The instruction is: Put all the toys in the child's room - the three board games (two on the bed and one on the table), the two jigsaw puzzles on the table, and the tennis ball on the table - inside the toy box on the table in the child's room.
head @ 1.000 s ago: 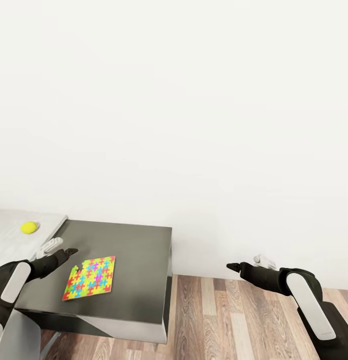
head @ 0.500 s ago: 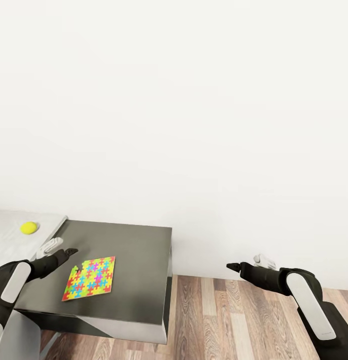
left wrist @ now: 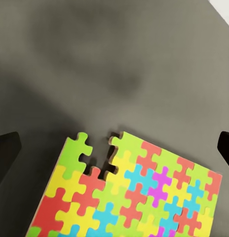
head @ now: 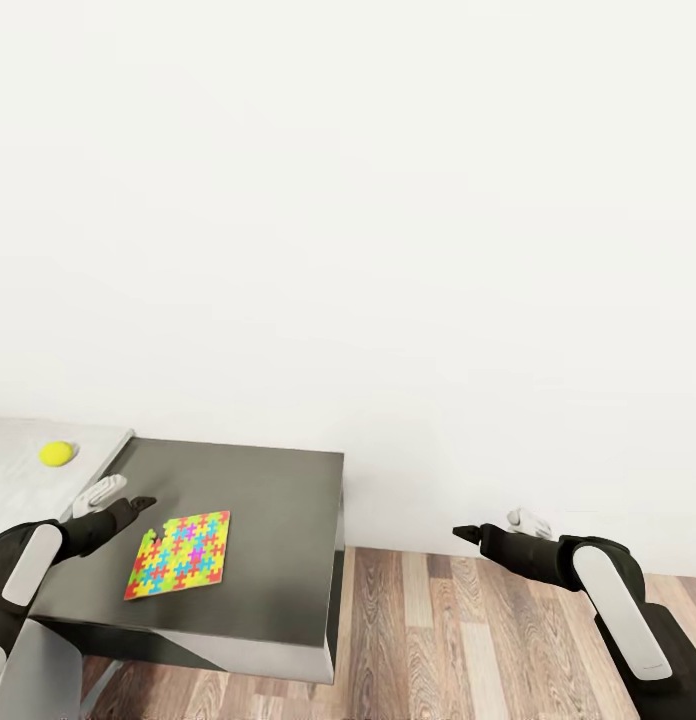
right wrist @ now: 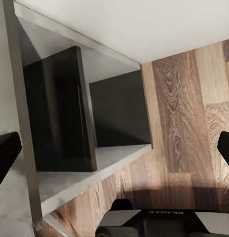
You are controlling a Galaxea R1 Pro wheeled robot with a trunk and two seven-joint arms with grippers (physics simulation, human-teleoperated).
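Observation:
One jigsaw puzzle (head: 180, 555) of yellow, blue, green and pink pieces lies flat on a dark grey cabinet top (head: 273, 495). The left wrist view shows the jigsaw puzzle (left wrist: 129, 192) close up, one corner piece slightly apart. My left gripper (head: 128, 494) hovers open just left of it, its fingertips (left wrist: 7, 148) spread wide. The tennis ball (head: 56, 454) rests on the pale grey table (head: 13, 490) at the far left. My right gripper (head: 488, 526) hangs open over the wood floor, holding nothing. The toy box, bed and board games are out of view.
A white wall fills the background. Wood-plank floor (head: 448, 640) lies right of the cabinet. The right wrist view looks at the cabinet's dark open side (right wrist: 114, 113) and the floor (right wrist: 193, 108).

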